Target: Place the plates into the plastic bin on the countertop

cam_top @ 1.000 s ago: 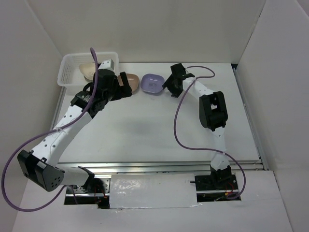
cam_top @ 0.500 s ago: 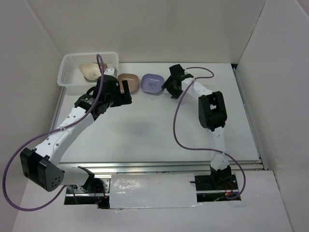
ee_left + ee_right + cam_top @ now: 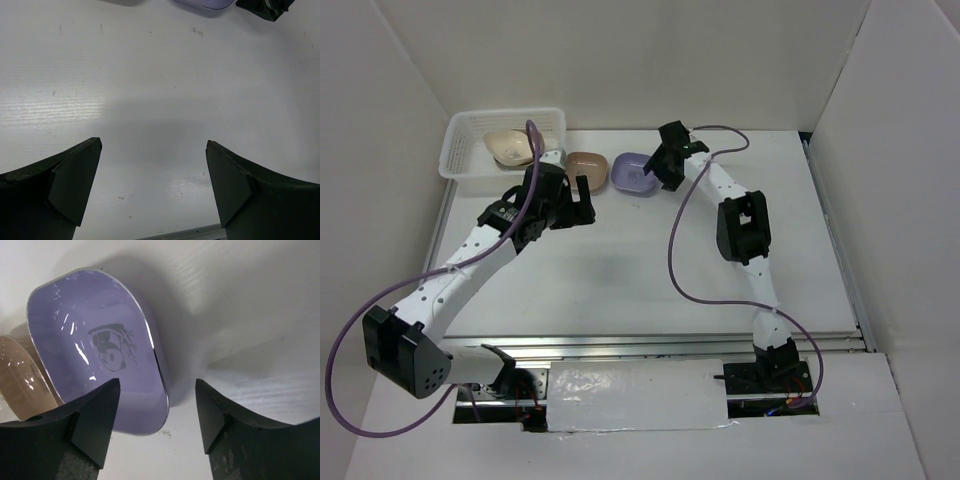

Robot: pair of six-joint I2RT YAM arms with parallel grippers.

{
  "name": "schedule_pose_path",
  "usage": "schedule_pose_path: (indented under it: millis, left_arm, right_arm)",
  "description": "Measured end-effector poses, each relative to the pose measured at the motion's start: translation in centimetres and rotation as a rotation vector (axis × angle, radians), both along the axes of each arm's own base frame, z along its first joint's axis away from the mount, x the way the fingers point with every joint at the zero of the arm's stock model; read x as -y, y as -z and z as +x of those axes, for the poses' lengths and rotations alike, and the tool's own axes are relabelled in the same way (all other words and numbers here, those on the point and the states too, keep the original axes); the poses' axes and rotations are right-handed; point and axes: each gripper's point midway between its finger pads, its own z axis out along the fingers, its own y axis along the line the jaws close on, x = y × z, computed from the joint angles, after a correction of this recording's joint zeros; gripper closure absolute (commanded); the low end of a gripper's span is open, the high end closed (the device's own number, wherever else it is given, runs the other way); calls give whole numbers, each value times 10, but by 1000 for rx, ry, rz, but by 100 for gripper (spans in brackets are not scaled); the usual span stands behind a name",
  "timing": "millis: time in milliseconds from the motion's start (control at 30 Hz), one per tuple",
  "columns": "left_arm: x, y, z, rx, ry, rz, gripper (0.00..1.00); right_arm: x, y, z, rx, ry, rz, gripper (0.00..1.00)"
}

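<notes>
Left hand [image 3: 576,196] stands fully open, with nothing between its fingers [image 3: 75,185]. In its wrist view I see only bare white surface [image 3: 620,270] under it, with the edge of the purple plate [image 3: 635,172] at the top of the frame. From above, this hand hangs just in front of the brown plate [image 3: 586,168] and I see no contact with it. Right hand [image 3: 662,163] is also open, fingers apart, at the right side of the purple plate. In the right wrist view the plate's near rim runs down into the gap between the fingers: the left finger overlaps the plate's lower edge, while the right finger stands clear of it with bare surface between. I see no grip on the plate, which rests flat on the surface, open side up, panda print [image 3: 112,342] at its centre. The brown plate lies just to the left of the purple one, touching or nearly so; I cannot tell which. Both plates sit near the far edge of the surface, outside the plastic bin [image 3: 453,150]. The bin is at the far left corner, with a cream plate [image 3: 510,147] inside it. Whether more plates lie under the cream one, I cannot tell.
</notes>
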Motion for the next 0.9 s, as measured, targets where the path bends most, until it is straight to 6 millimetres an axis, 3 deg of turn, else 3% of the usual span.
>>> schedule_pose_path:
  millis: [200, 267, 300, 400, 467, 567, 667, 800, 900]
  left_arm:
    - [2, 1, 1, 7, 7, -11, 1]
    - [2, 1, 0, 7, 8, -11, 1]
    - [2, 1, 0, 9, 7, -12, 1]
    - [1, -1, -1, 14, 7, -15, 1]
    - [2, -2, 0, 16, 13, -19, 1]
    - [6, -1, 0, 7, 49, -23, 1]
    - [24, -8, 16, -6, 109, -23, 1]
    - [58, -6, 37, -15, 184, -11, 2]
    - [74, 9, 36, -58, 229, -7, 7]
  right_arm:
    - [-4, 23, -3, -47, -31, 0, 64]
    - [-6, 27, -4, -55, -42, 6, 82]
    - [-6, 28, -5, -59, -42, 6, 100]
    - [0, 29, -12, -59, -29, -15, 100]
    - [13, 28, -28, -63, -9, -56, 100]
    - [43, 17, -74, -95, 10, -165, 100]
    - [60, -17, -120, -77, -1, -290, 100]
    - [35, -76, -170, 56, -86, -308, 100]
    - [15, -110, -210, 135, -172, -248, 100]
